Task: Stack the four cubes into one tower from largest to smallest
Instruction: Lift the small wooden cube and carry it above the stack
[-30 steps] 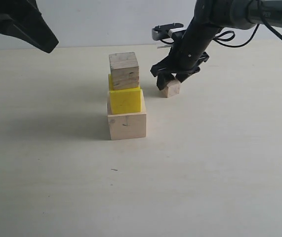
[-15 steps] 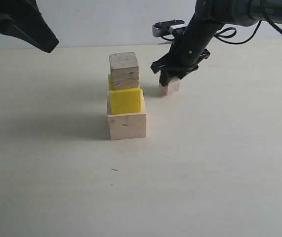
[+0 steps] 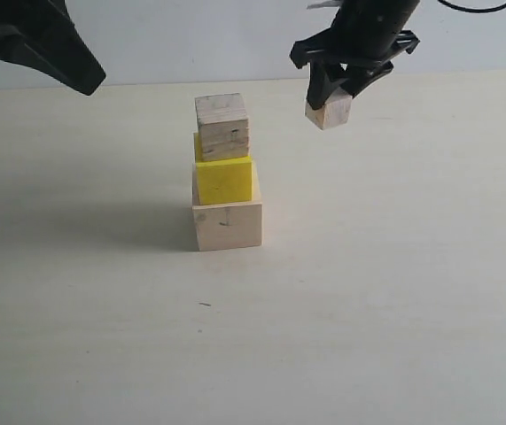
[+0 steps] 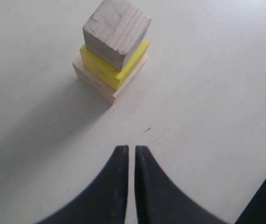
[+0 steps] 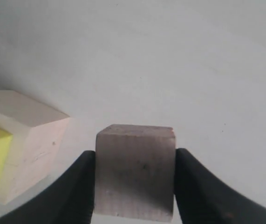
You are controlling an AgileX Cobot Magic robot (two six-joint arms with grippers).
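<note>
Pale wood: we grip the smallest cube (image 3: 328, 112) in our right gripper (image 3: 333, 92), lifted apart from the three-cube stack (image 3: 226, 177). Our left gripper (image 4: 130, 150) is pinched closed, and the table (image 3: 368, 292) lies open all round.

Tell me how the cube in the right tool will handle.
Probably rigid: the small cube looks like plain wood, square-edged in the right tool. Likely light, being the smallest. Flat faces should sit on the plywood cube, not roll.
</note>
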